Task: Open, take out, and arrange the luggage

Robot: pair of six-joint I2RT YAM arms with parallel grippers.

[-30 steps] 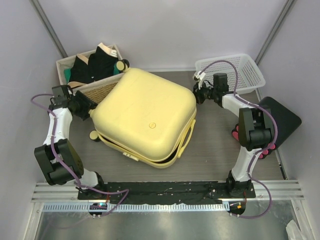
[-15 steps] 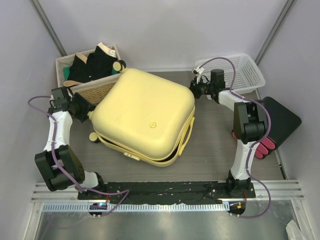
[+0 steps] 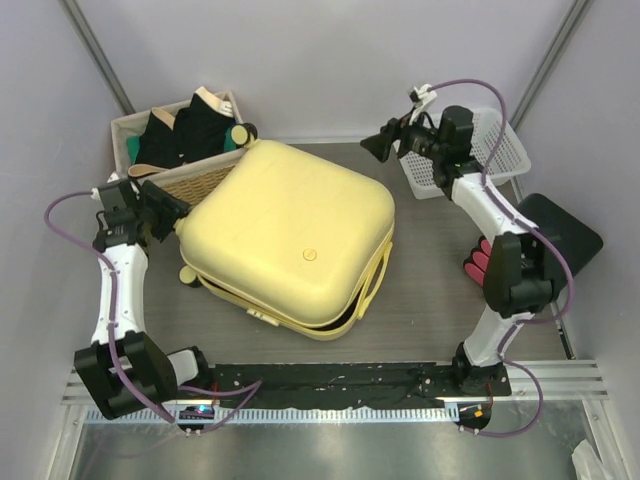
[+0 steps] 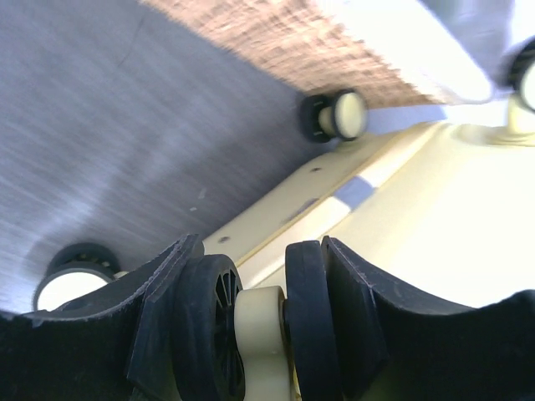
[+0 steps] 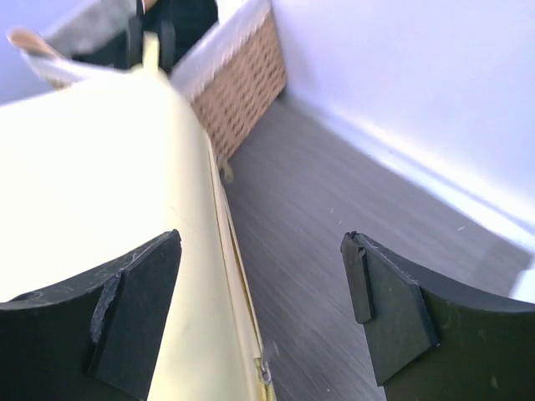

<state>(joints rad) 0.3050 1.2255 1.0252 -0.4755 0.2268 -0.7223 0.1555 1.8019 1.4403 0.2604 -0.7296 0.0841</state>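
The luggage lies just beside the wicker basket, lid down, nothing out yet. My left gripper pinches its wheel near the basket; my right gripper hangs spread, empty.

Pale-yellow hard-shell luggage — lying flat

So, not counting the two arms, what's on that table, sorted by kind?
Pale-yellow suitcase: 1
Baskets: 2 (wicker basket, white mesh basket)
Black box: 1
Total: 4
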